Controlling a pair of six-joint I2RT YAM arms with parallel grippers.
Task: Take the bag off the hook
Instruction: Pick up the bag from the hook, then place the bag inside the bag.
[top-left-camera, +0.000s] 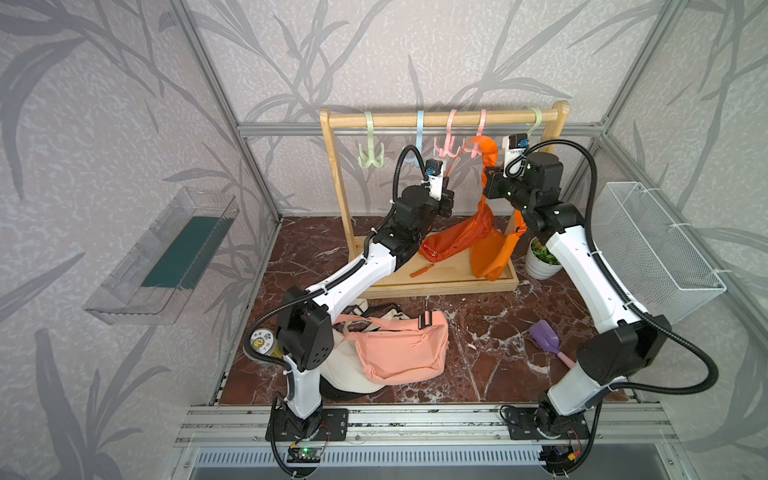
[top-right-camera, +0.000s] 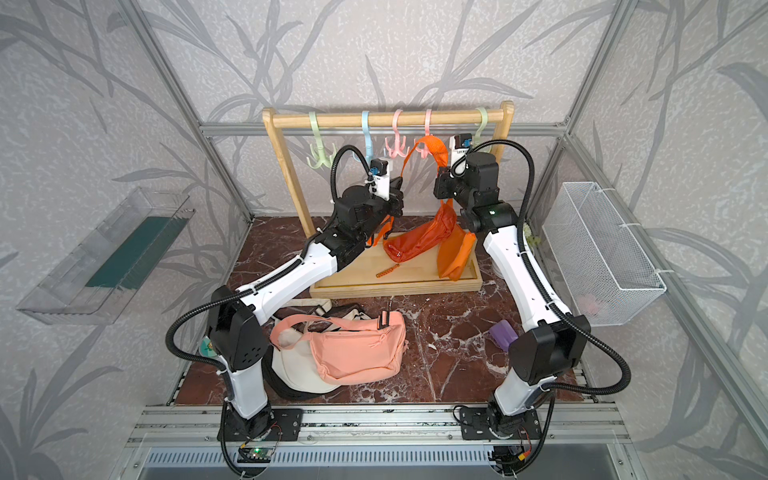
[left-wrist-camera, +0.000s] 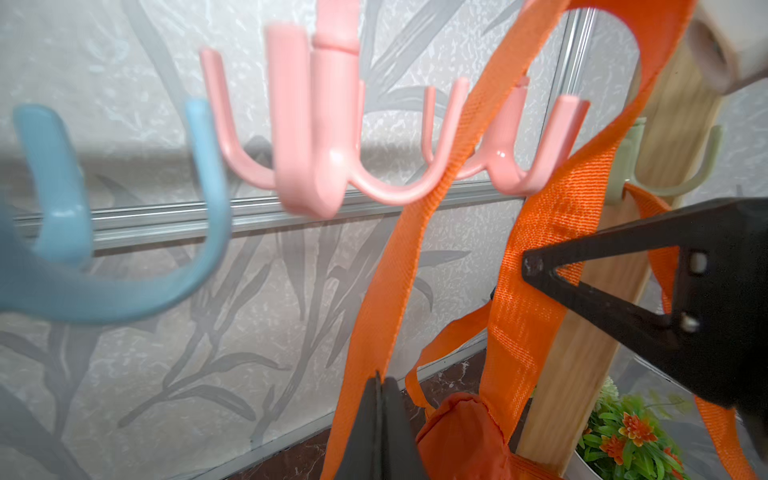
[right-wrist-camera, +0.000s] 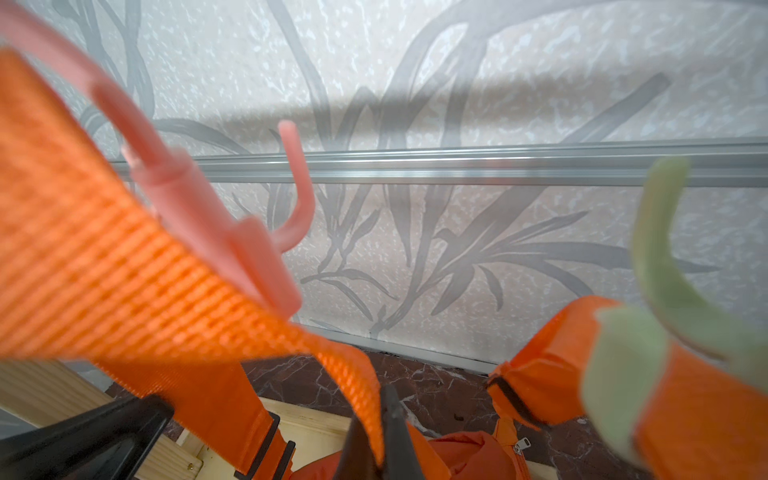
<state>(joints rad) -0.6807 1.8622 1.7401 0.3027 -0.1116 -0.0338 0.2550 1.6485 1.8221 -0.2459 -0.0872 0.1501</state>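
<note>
My left end effector (left-wrist-camera: 379, 411) and right end effector (right-wrist-camera: 384, 428) clamp the webbing strap (left-wrist-camera: 411, 249). It loops around a pink hook (top-left-camera: 482, 122); the orange bag (top-left-camera: 457, 239) sags, crumpled.

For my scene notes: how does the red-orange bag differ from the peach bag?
The red-orange bag slumps on the rack's wooden base; the peach bag lies on the table. The red-orange bag's strap is up by a pink hook, pinched by the left tool and right tool; the peach bag is free. Both have straps.
</note>
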